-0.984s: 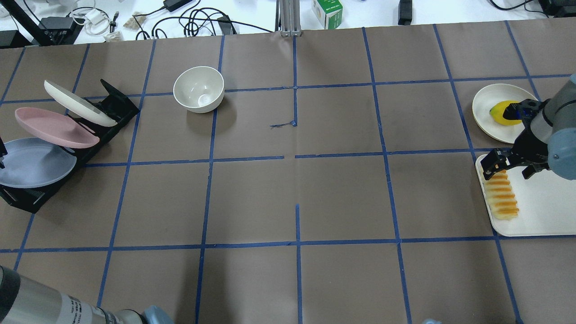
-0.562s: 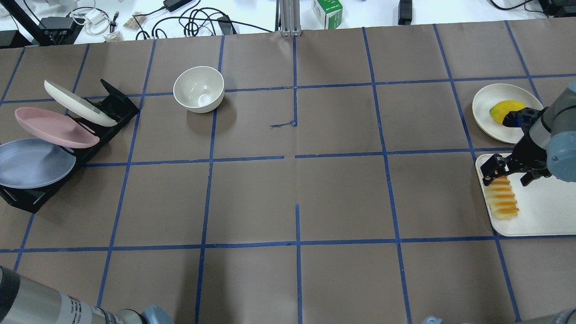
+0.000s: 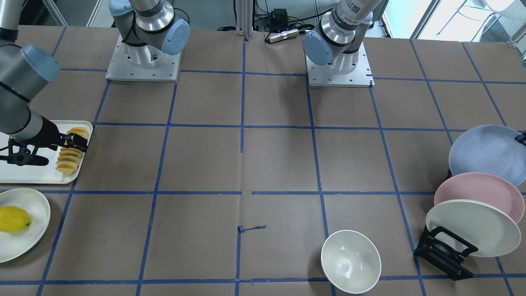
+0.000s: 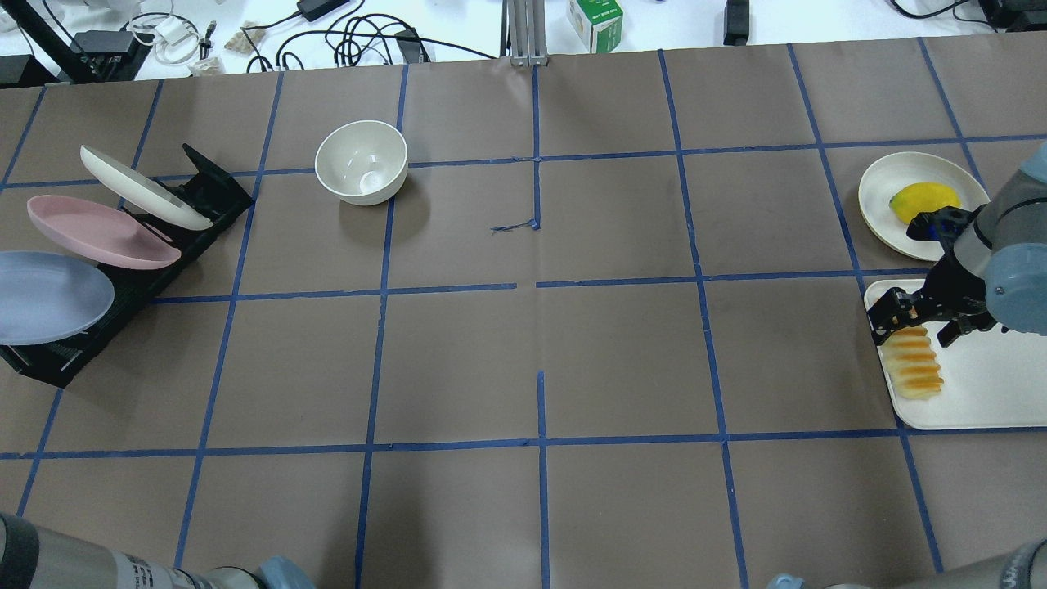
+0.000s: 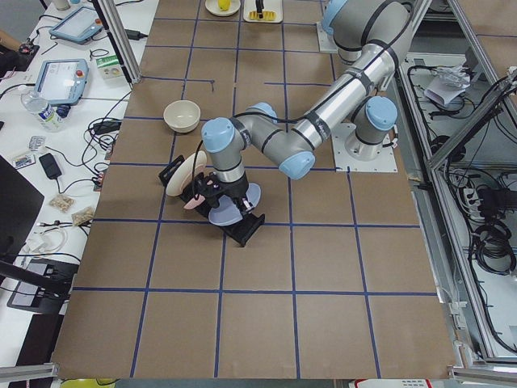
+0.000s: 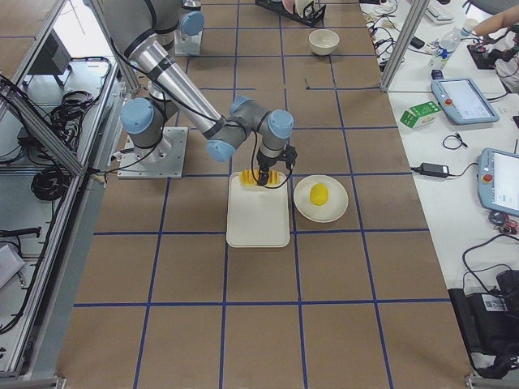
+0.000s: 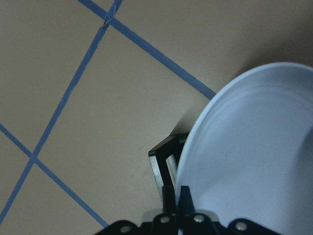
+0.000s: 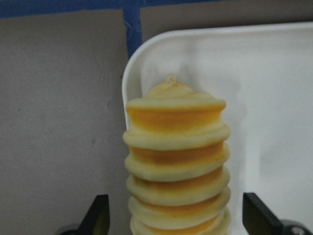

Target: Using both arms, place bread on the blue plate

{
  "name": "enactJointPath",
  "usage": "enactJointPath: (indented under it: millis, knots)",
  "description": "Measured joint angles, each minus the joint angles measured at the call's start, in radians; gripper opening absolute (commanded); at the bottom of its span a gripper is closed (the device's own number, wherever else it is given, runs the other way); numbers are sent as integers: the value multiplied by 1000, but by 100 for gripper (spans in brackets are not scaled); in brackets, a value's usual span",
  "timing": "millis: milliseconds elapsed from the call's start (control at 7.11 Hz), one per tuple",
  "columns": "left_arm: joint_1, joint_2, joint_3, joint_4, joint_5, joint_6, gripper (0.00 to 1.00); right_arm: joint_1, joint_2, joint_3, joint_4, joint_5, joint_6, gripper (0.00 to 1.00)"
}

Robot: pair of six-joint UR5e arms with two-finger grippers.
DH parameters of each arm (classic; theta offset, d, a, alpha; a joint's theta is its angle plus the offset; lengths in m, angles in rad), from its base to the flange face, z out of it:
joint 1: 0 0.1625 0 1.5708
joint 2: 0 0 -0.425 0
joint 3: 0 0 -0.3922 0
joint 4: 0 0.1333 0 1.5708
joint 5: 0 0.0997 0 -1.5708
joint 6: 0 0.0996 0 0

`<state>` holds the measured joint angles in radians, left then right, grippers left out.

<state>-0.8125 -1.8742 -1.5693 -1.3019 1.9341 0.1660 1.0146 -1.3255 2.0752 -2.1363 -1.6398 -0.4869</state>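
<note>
The bread [image 4: 914, 368] lies as a row of orange-crusted slices on a white tray [image 4: 990, 384] at the table's right. My right gripper [image 4: 912, 319] is open and straddles the far end of the bread [image 8: 176, 147], one finger [image 8: 98, 218] on each side. The blue plate [image 4: 49, 298] is being lifted out of a black rack [image 4: 204, 192] at the left. In the left wrist view my left gripper [image 7: 177, 198] is shut on the blue plate's rim [image 7: 254, 147]. That gripper is outside the overhead view.
A pink plate [image 4: 98, 233] and a cream plate [image 4: 139, 186] stand in the same rack behind the blue one. A white bowl [image 4: 361, 161] sits left of centre. A lemon [image 4: 920, 199] lies on a cream plate [image 4: 883, 184] beyond the tray.
The blue plate has begun to rise out of the rack. My right gripper has moved along the tray and lower over the end of the bread.
</note>
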Motion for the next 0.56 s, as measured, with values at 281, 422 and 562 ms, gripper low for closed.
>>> enactJointPath:
  millis: [281, 422, 562]
  knots:
    - [-7, 74, 29, -377, 52, 10, 0, 0, 11, -4, 5, 0, 7, 0]
    - [-24, 92, 25, -519, 19, 12, 0, 0, 4, -8, 12, -1, 15, 0]
    - [-61, 96, 14, -587, -60, 12, 0, 1, -15, -12, 18, -1, 30, 0]
